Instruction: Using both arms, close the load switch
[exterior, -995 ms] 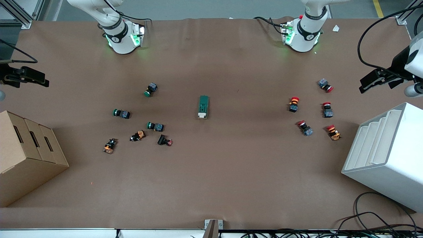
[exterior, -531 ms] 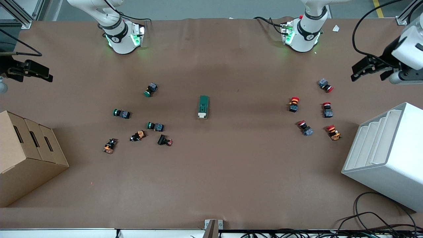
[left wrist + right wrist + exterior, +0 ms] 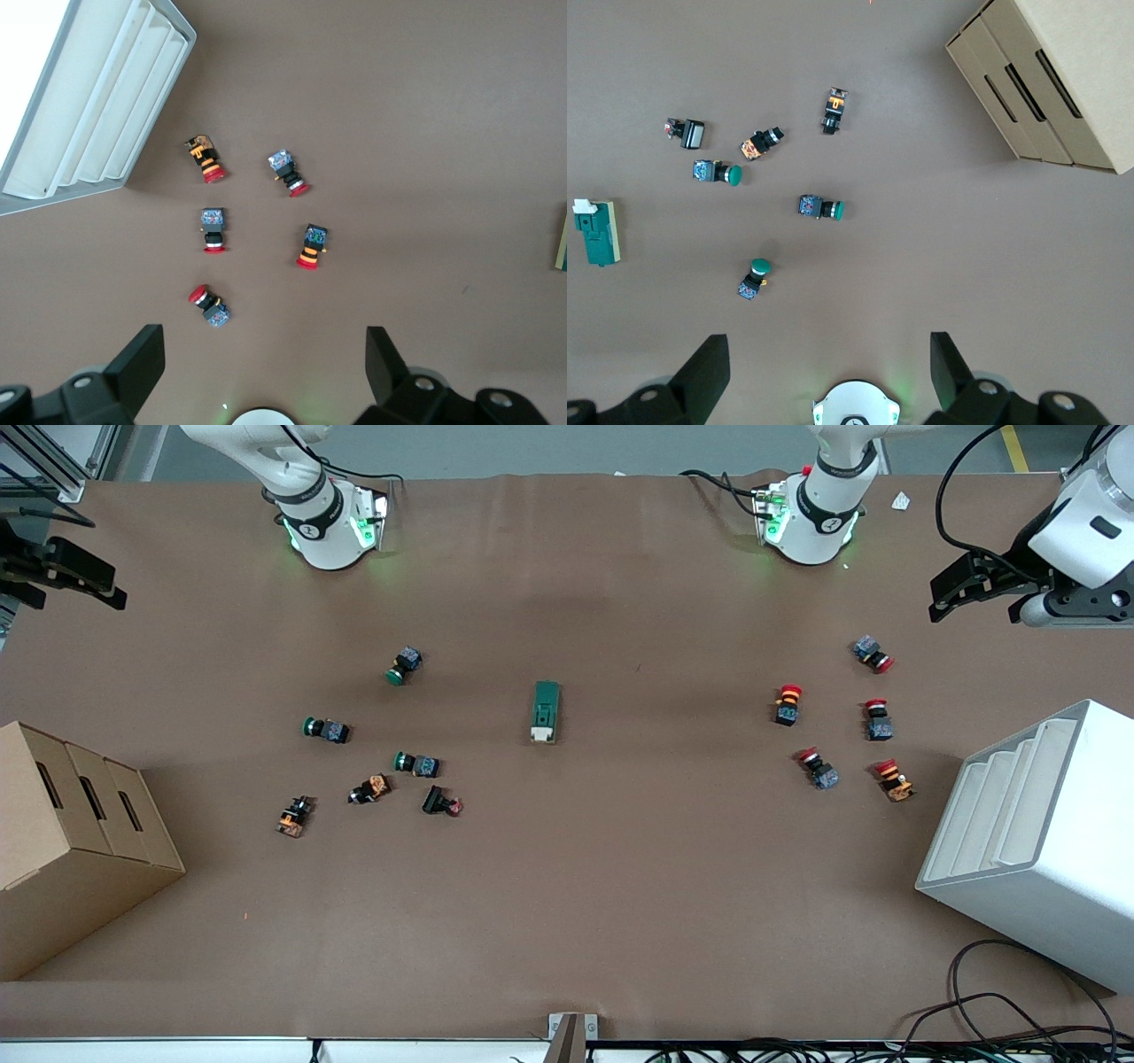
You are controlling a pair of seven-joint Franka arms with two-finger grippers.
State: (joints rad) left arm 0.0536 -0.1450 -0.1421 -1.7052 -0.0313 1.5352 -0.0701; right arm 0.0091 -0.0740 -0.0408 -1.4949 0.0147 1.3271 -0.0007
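The load switch (image 3: 546, 711), a dark green block with a cream-white end, lies flat at the middle of the table. It also shows in the right wrist view (image 3: 596, 232), and as a sliver at the edge of the left wrist view (image 3: 562, 239). My left gripper (image 3: 974, 600) hangs open and empty high over the left arm's end of the table, above the red push buttons (image 3: 263, 356). My right gripper (image 3: 69, 589) hangs open and empty high over the right arm's end (image 3: 828, 359). Both are well apart from the switch.
Several green and orange push buttons (image 3: 415, 763) lie between the switch and the right arm's end. Several red ones (image 3: 788, 702) lie toward the left arm's end. A cardboard box (image 3: 71, 824) and a white stepped rack (image 3: 1036, 841) stand at the table's ends.
Both grippers have moved toward the robots' bases' edge of the table, the left one also slightly inward. The load switch and the buttons have not moved.
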